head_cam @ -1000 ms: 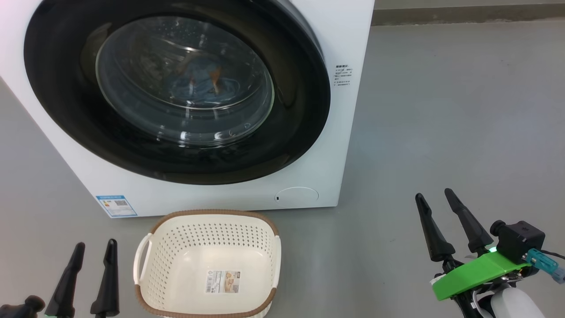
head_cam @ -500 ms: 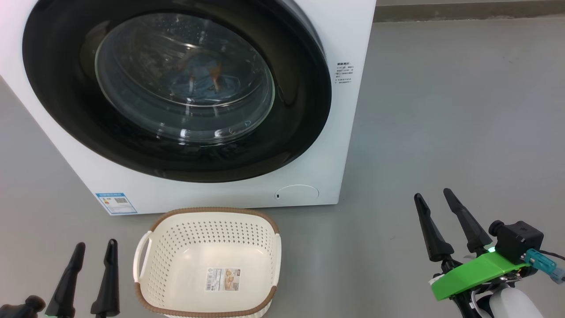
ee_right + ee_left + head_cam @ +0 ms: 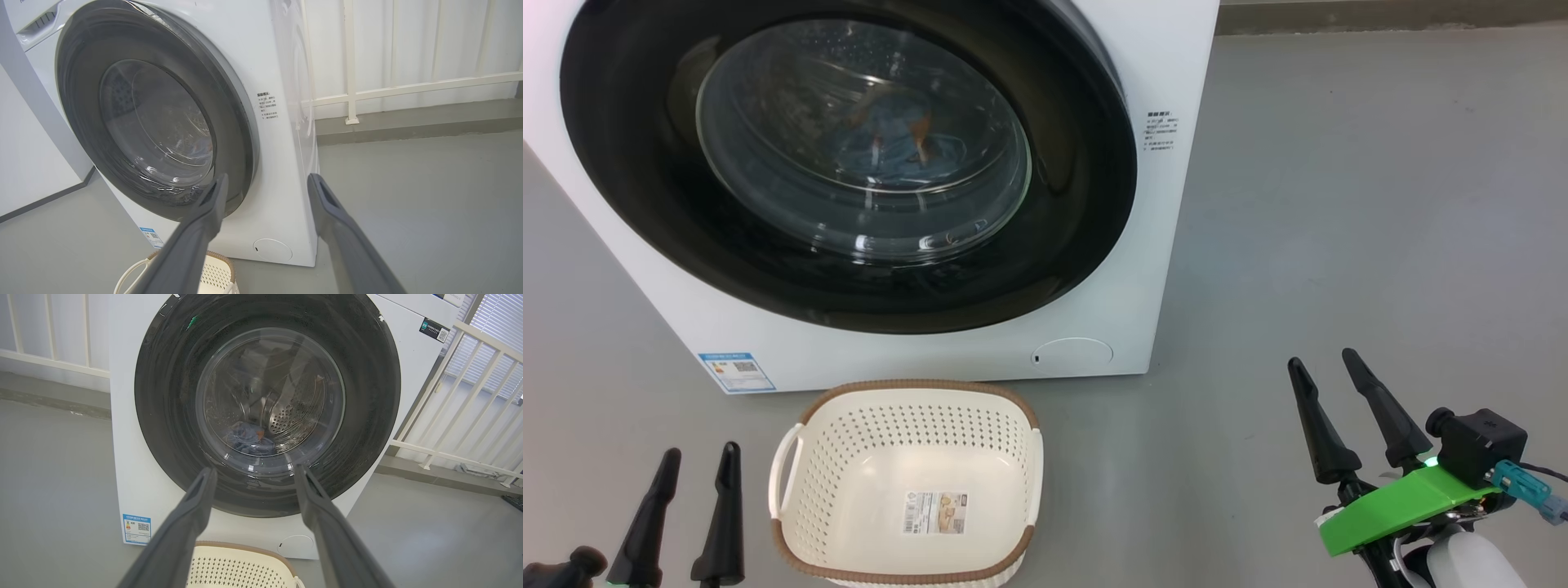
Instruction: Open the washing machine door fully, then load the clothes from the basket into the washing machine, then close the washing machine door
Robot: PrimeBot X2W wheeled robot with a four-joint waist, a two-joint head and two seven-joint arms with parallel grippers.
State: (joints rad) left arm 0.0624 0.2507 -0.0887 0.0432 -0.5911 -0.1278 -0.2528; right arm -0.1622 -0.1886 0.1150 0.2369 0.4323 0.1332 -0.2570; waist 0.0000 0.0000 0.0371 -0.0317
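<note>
The big white boxy front-loading washing machine [image 3: 1168,204] stands on a smooth grey floor [image 3: 1356,204]. Its large round glossy black door [image 3: 1078,204] is shut, flat against the machine's front, with a bulging clear glass bowl [image 3: 792,188] at its centre. Through that glass, low inside the washing machine's perforated steel drum [image 3: 292,414], lies a crumpled light blue garment with orange print [image 3: 890,147]. Whether a second cloth lies with it I cannot tell.

Directly before the washing machine, near its lower front edge but not touching it, the small cream-white perforated plastic basket [image 3: 907,429] with a brown woven-look rim sits upright. A printed paper label [image 3: 935,513] shows on its bare floor. Low on the machine's front are a blue rectangular sticker [image 3: 736,371] toward the left corner and a round white cap [image 3: 1072,353] toward the right corner.

The left gripper [image 3: 699,451] hangs before the washing machine's left front corner, well back from it. Its two long dark fingers are spread wide and grasp nothing. The right gripper [image 3: 1321,359] hangs off the machine's right side, well clear of it, over the floor. Its fingers are likewise wide apart and hold nothing, and a bright green plastic bracket [image 3: 1405,506] sits at its wrist. Behind the washing machine, to its right, a white railing [image 3: 408,87] runs along a pale wall.
</note>
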